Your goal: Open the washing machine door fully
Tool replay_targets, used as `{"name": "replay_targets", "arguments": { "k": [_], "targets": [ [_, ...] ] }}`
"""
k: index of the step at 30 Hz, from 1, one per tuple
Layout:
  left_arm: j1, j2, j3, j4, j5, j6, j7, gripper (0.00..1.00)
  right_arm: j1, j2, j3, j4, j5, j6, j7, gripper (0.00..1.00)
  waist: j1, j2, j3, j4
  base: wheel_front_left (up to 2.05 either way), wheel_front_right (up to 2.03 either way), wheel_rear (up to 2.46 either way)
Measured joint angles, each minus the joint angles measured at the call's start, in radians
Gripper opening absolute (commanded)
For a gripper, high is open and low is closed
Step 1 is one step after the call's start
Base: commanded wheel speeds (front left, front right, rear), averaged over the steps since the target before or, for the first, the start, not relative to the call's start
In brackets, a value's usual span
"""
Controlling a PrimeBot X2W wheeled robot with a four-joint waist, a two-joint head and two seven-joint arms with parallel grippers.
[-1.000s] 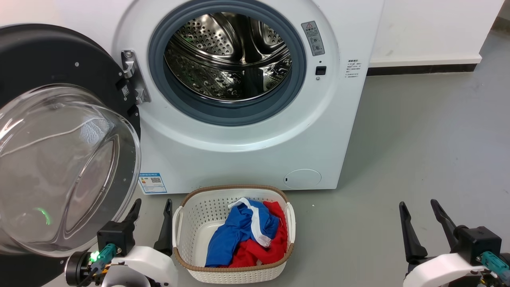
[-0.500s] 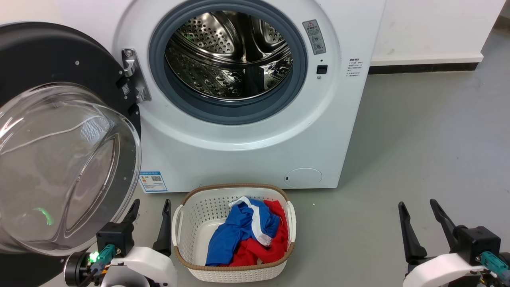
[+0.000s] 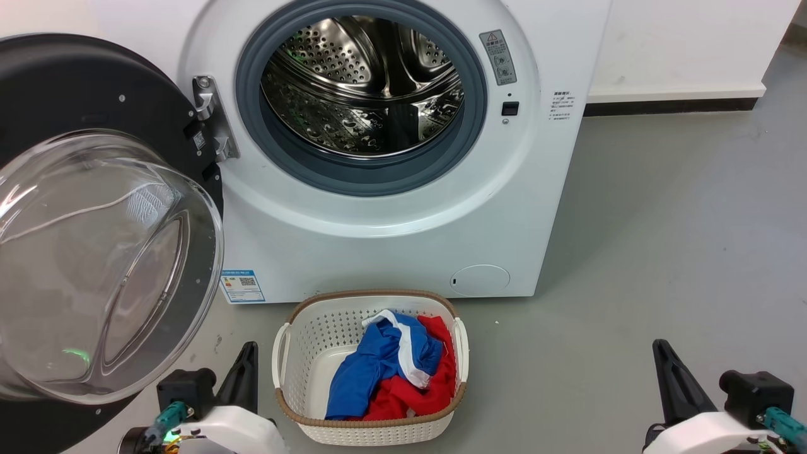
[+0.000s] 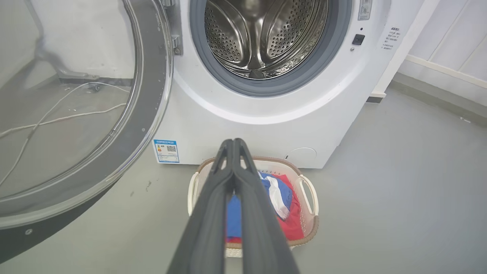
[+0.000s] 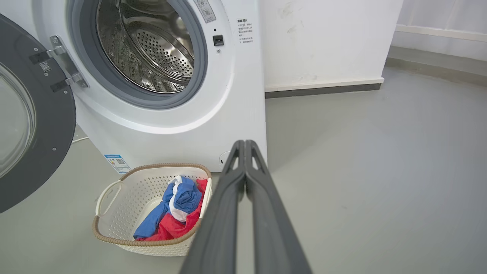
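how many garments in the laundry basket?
2 distinguishable: blue garment with white trim on top, red garment under it, toward the right side of the laundry basket. Others may be hidden beneath.

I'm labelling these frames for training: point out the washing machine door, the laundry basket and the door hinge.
washing machine door (image 3: pixel 75 82), head view, black frame above the glass.
laundry basket (image 3: pixel 301 353), head view, perforated left wall.
door hinge (image 3: pixel 213 125), head view, metal bracket plate.

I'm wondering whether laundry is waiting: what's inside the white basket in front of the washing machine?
The basket holds a crumpled blue-and-white garment lying over red cloth. Its left part shows bare bottom. Anything beneath the clothes is covered.
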Motion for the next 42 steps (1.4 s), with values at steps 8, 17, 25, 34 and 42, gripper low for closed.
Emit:
{"name": "replay_targets", "arguments": {
  "k": [8, 17, 25, 34, 42],
  "targets": [
    [0.0, -0.029, 0.057, 0.002, -0.117, -0.038, 0.033, 0.0, -0.011, 0.0, -0.003, 0.012, 0.167, 0.0, 0.016, 0.0, 0.0, 0.0, 0.003, 0.002, 0.0, 0.0, 0.0],
    [-0.001, -0.063, 0.114, 0.005, -0.235, -0.077, 0.067, 0.0, -0.025, 0.0, -0.007, 0.025, 0.335, 0.0, 0.036, 0.0, -0.0001, 0.0, 0.007, 0.005, 0.0, 0.0, 0.0],
    [-0.003, -0.086, 0.159, 0.007, -0.33, -0.109, 0.097, 0.0, -0.045, 0.0, -0.012, 0.037, 0.469, 0.0, 0.052, 0.0, 0.0, 0.0, 0.011, 0.007, 0.0, 0.0, 0.0],
    [-0.006, -0.112, 0.207, 0.006, -0.427, -0.143, 0.125, 0.0, -0.062, 0.0, -0.017, 0.052, 0.605, 0.0, 0.069, 0.0, 0.0, 0.0, 0.014, 0.01, 0.0, 0.0, 0.0],
    [-0.012, -0.135, 0.247, 0.005, -0.507, -0.168, 0.151, 0.0, -0.081, 0.0, -0.021, 0.061, 0.719, 0.0, 0.085, 0.0, -0.0001, 0.0, 0.018, 0.012, 0.0, 0.0, 0.0]
  ]
}}
